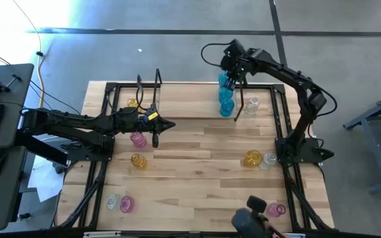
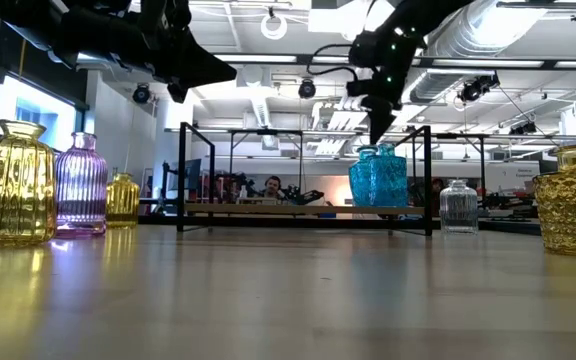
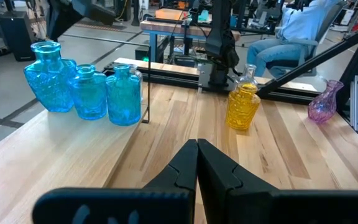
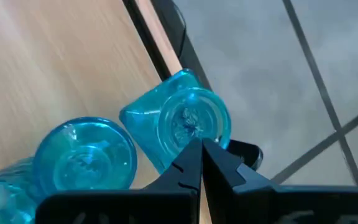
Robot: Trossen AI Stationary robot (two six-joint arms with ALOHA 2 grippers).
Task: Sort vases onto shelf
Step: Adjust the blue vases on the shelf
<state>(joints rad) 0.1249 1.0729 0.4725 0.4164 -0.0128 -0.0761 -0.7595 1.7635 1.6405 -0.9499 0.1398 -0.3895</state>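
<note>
Beyond the light-wood plank desk (image 1: 204,172) lies a grey concrete floor, and the low view looks into an open workshop with ceiling ducts, where a seated person (image 3: 297,28) shows far behind.

Along the desk's far edge sits the low light-wood shelf framed by thin black rods (image 1: 177,100). On its right part stand three cyan-blue translucent glass bottle vases (image 1: 225,96) in a close row running front to back, all upright with necks pointing straight up (their long axes are vertical). A small clear ribbed glass vase (image 1: 253,104) stands upright just beside them to the right, and an amber-yellow vase (image 1: 132,103) stands at the shelf's left end.

The right hand (image 1: 229,71) hangs over the farthest blue vase, its fingers pressed together, tips just above that vase's open mouth; it grips nothing. The left hand (image 1: 169,125) hovers over the middle of the desk, pointing toward the right, also closed and empty.

Off the shelf, a pink vase (image 1: 137,139) and a yellow one (image 1: 137,160) stand near the left arm, a yellow and clear pair (image 1: 258,159) near the right arm's base, and more pink and clear ones along the near edge.

No readable writing or labels show on the vases or shelf.
</note>
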